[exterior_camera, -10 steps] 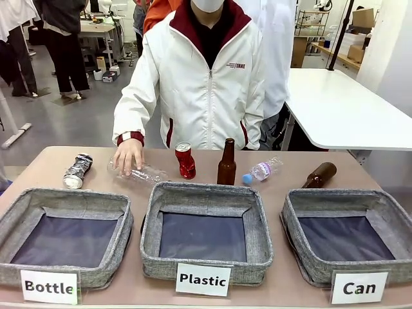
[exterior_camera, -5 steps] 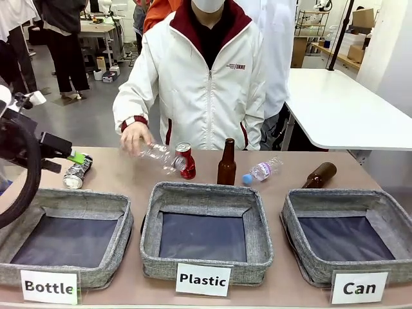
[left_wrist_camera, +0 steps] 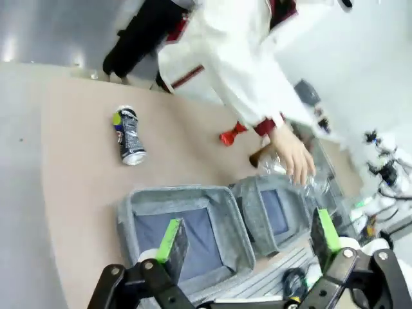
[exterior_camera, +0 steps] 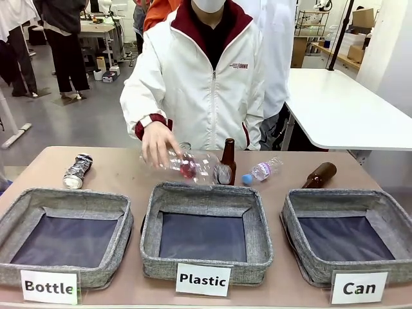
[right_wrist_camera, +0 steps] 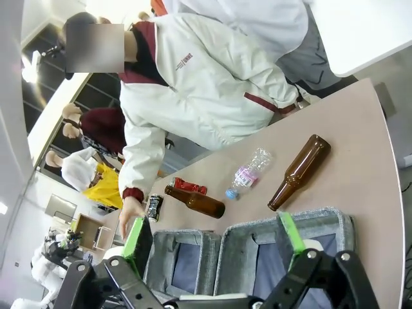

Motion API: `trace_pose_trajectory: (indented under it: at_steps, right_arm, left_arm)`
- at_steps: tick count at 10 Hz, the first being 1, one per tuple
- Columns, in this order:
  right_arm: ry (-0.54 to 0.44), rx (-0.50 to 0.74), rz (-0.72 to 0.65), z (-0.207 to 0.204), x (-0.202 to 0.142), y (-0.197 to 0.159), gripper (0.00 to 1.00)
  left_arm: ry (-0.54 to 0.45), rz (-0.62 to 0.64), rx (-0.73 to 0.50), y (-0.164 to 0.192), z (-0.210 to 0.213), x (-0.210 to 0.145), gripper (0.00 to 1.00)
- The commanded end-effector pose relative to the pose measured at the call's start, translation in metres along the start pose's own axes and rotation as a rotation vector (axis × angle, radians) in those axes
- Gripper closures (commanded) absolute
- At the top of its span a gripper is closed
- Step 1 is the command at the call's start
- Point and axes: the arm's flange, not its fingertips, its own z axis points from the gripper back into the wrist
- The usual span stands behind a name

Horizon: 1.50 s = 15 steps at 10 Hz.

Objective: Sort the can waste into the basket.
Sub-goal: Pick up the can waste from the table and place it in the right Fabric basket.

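Both pincers, left (left_wrist_camera: 248,232) and right (right_wrist_camera: 212,233), hang released, grasping nothing. The black can (exterior_camera: 77,170) lies far left on the table (exterior_camera: 38,167), the red can (right_wrist_camera: 190,187) mid-table, the Can basket (exterior_camera: 302,257) right.

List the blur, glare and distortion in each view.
Front view: sharp and evenly lit, except the person's hand and the clear plastic bottle in it, both smeared by motion. Left wrist view: soft all over, tilted, washed-out white at the upper right; the black can is readable. Right wrist view: crisp, but rolled so the table slants.
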Motion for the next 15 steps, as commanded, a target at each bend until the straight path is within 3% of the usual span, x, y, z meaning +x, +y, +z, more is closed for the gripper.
trace_pose_trajectory:
  at_steps: [1, 3, 6, 8, 9, 12, 14, 15]
  right_arm:
    - [-0.010, 0.015, 0.025, 0.000, 0.002, -0.001, 0.00]
    - [-0.010, 0.015, 0.025, 0.000, 0.002, -0.001, 0.00]
    - [-0.010, 0.015, 0.025, 0.000, 0.002, -0.001, 0.00]
    - [-0.010, 0.015, 0.025, 0.000, 0.002, -0.001, 0.00]
    - [-0.010, 0.015, 0.025, 0.000, 0.002, -0.001, 0.00]
    - [-0.010, 0.015, 0.025, 0.000, 0.002, -0.001, 0.00]
    - [-0.010, 0.015, 0.025, 0.000, 0.002, -0.001, 0.00]
    - [-0.010, 0.015, 0.025, 0.000, 0.002, -0.001, 0.00]
  left_arm:
    - [-0.125, 0.070, 0.004, 0.032, 0.022, -0.023, 0.00]
    - [-0.199, 0.110, 0.008, 0.045, 0.039, -0.032, 0.00]
    - [-0.107, 0.050, -0.026, 0.028, 0.013, -0.025, 0.00]
    - [0.013, -0.006, -0.046, 0.002, -0.056, -0.017, 0.00]
    - [0.119, -0.037, -0.060, -0.018, -0.109, -0.014, 0.00]
    - [0.383, -0.109, 0.030, -0.049, -0.250, -0.048, 0.00]
    - [0.388, -0.204, 0.148, -0.054, -0.302, -0.081, 0.00]
    - [0.308, -0.184, 0.279, -0.048, -0.294, -0.067, 0.00]
